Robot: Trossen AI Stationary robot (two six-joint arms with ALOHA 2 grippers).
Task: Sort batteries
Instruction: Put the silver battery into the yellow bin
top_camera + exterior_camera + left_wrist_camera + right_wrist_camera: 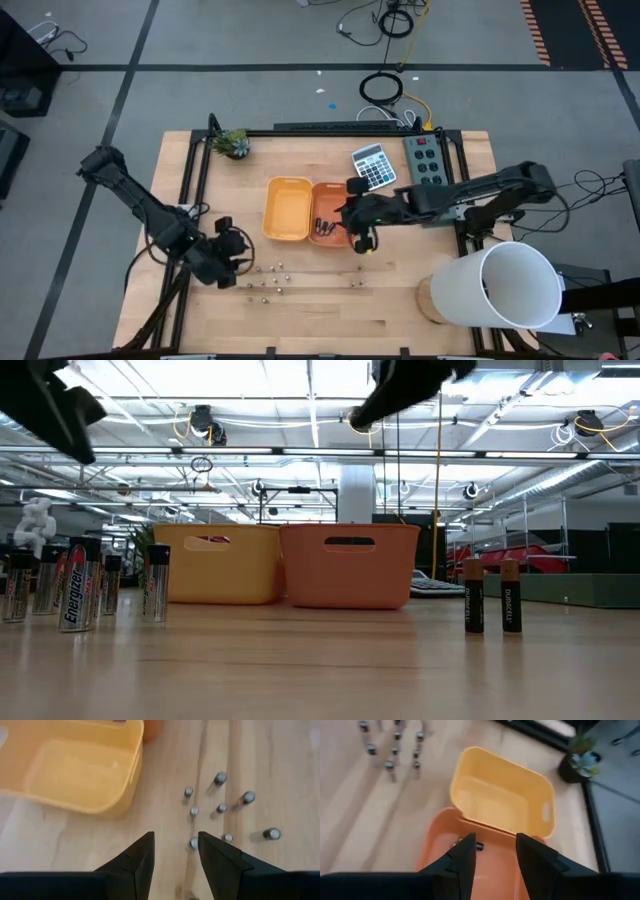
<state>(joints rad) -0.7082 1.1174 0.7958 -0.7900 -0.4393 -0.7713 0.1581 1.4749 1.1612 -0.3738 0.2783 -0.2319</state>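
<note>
Table [330, 310]: pale wood, carrying all items below.

Yellow tray [287, 208] and orange tray [330, 212]: side by side, touching, mid-table. We see the yellow one bare inside; the orange one holds a few dark batteries [322, 226].

Left gripper [175, 851]: hangs over the loose cells near the front edge, fingers part open, nothing between them.

Right gripper [492, 851]: hangs over the orange tray, fingers part open, nothing held.

Loose batteries [268, 285]: silvery cells stand upright in a scattered group in front of the yellow tray; two dark ones [492, 596] stand apart, in front of the orange tray.

Handling, as we judge it: stiff, smooth metal cylinders, light, prone to topple and roll. We would pinch one across the body near its top, straight from above, clear of neighbours.
</note>
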